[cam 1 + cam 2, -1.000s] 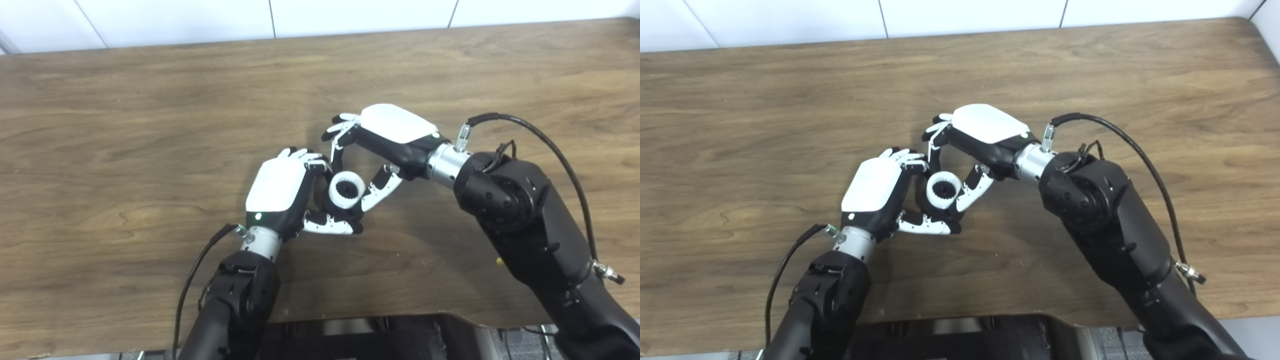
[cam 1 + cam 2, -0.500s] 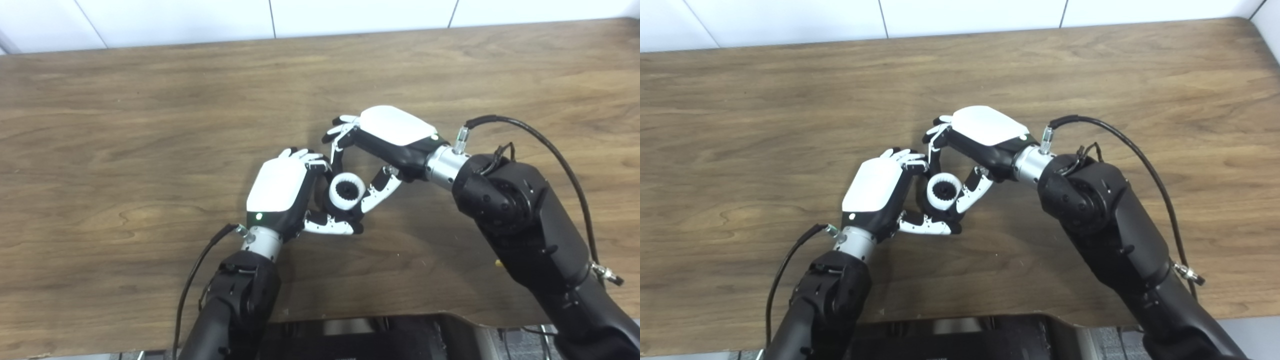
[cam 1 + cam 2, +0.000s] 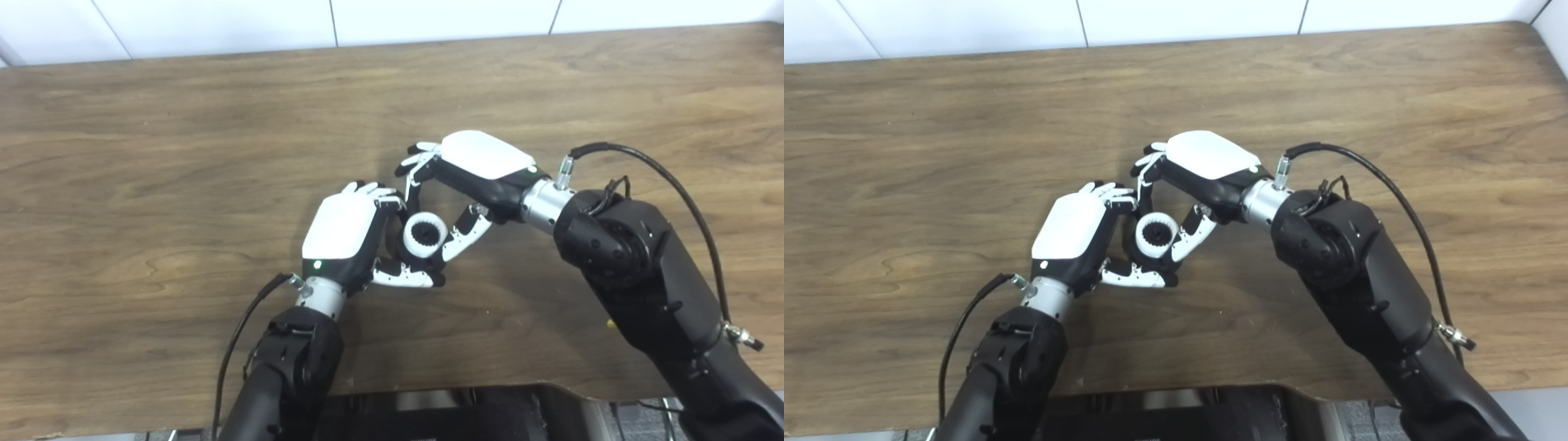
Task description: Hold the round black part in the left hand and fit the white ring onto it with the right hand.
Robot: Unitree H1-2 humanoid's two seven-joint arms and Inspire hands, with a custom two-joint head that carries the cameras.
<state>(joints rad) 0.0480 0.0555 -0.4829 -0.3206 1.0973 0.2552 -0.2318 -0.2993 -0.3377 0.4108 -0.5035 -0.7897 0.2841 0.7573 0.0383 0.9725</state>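
My left hand [image 3: 343, 231] is shut on the round black part [image 3: 424, 232] just above the wooden table [image 3: 184, 153]. The part's toothed dark centre shows inside the white ring [image 3: 409, 241], and some of its outer body shows to the left of the ring and below it. The ring sits over the black part, facing up toward the camera. My right hand [image 3: 481, 158] reaches in from the right and closes on the ring. Its thumb presses the ring's lower right edge. Its fingers [image 3: 411, 177] curl over the ring's upper left edge. Much of the rest of the black part is hidden by the ring and by my left hand.
Black cables loop off my right forearm [image 3: 649, 162] and my left wrist [image 3: 245, 318]. The table's front edge [image 3: 490, 386] runs just under both elbows, with a dark gap below it. A white wall lies beyond the table's far edge.
Almost nothing differs: my right hand has sunk a touch lower and closer to the ring, and my left hand with the ring and black part stays in place.
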